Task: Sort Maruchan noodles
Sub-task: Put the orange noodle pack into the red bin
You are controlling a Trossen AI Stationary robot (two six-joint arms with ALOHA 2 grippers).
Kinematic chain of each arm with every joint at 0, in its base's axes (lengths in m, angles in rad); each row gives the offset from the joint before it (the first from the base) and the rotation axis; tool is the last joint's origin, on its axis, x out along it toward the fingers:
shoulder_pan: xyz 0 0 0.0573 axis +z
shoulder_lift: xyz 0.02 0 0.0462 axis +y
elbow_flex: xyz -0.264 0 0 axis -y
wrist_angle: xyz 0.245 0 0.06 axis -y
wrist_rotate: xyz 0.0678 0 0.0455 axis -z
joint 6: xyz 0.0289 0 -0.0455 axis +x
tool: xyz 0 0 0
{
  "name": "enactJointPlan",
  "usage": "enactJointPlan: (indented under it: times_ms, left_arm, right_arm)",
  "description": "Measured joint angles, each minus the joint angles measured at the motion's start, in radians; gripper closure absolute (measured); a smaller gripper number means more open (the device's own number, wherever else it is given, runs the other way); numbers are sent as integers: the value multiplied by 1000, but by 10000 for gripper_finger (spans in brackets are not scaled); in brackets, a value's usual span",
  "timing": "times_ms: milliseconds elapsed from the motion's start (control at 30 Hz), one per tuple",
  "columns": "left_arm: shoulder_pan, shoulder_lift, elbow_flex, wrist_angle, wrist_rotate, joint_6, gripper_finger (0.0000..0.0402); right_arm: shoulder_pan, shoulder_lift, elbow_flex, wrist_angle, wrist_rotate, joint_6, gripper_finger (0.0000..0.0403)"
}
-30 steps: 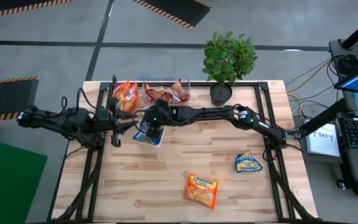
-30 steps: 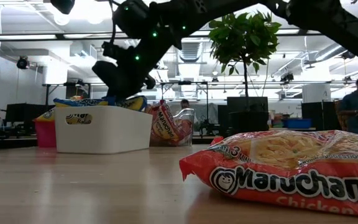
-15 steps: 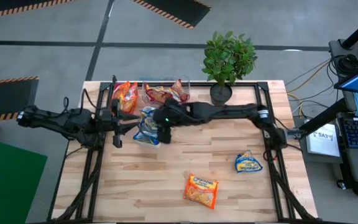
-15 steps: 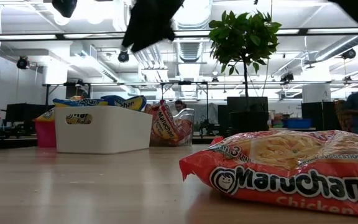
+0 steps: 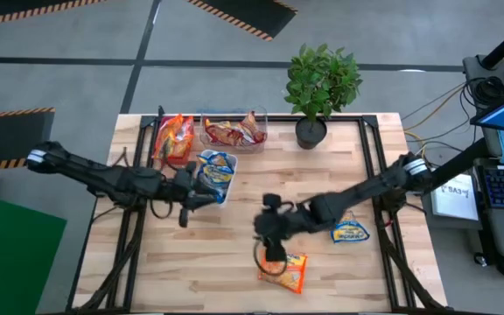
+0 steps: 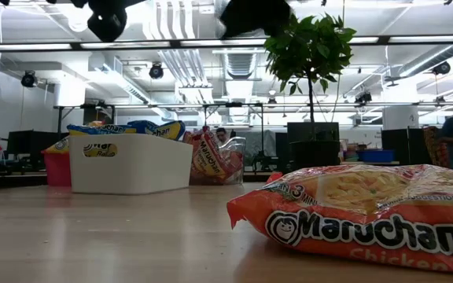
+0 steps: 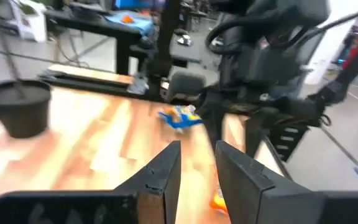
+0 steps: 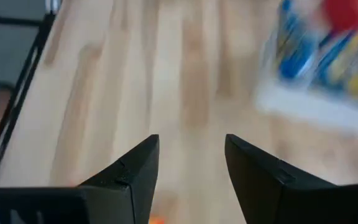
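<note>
Orange Maruchan packet lies flat near the table's front edge, right tool spread and empty just above it. I'd come straight down, pinch a crinkly edge, not the middle. Left tool waits beside the white tray, fingers slightly parted.

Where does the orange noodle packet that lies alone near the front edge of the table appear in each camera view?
High view: the orange noodle packet lies near the table's front edge, just below the right gripper.
Low view: it fills the lower right, close to the camera.
Left wrist view: only an orange sliver beside the fingers, probably it.
Right wrist view: only an orange speck at the bottom edge; cannot tell.
Shared landmark: the potted plant.
</note>
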Motion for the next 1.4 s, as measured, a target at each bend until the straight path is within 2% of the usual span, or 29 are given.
enactJointPlan:
  times_ms: [67,200,267,467,500,567,733,800,833,867,900,1033,1100,1200,1333,1400]
  left_arm:
    - [-22,42,0,23,1,-19,318]
    - [-65,108,20,40,1,-48,318]
    - [-85,135,43,46,1,-52,318]
    - [-136,202,133,51,0,-27,318]
    - [-146,209,142,47,0,-18,318]
    - [-158,230,163,50,-1,0,318]
    - [-169,273,183,49,-31,19,318]
    - [-168,292,184,41,-53,8,318]
    - [-168,301,187,39,-54,-2,318]
    - [-168,306,187,25,-54,-15,318]
    - [-169,309,189,7,-54,-30,318]
    - [-178,313,202,-43,-53,-61,318]
    - [-178,312,202,-44,-55,-63,318]
    - [-183,304,202,-41,-61,-66,318]
    - [-191,300,202,-39,-62,-70,318]
    - [-193,300,202,-32,-61,-71,318]
  right_arm:
    - [27,-14,-78,12,-20,65,235]
    - [66,-17,-191,42,-241,166,258]
    - [87,-3,-229,57,-314,216,275]
    - [115,35,-305,73,-327,302,344]
    - [115,44,-315,93,-307,309,355]
    - [115,49,-331,102,-187,326,376]
    - [60,37,-352,118,248,304,393]
    - [38,12,-335,99,324,280,393]
    - [30,-9,-322,84,316,267,394]
    - [22,-31,-311,71,271,245,394]
    - [16,-52,-300,73,177,225,394]
    - [14,-88,-304,143,-295,204,394]
    - [39,-75,-315,179,-423,227,394]
    - [88,-24,-327,210,-490,251,394]
    - [128,63,-348,199,-490,310,394]
    - [130,101,-349,201,-446,337,394]
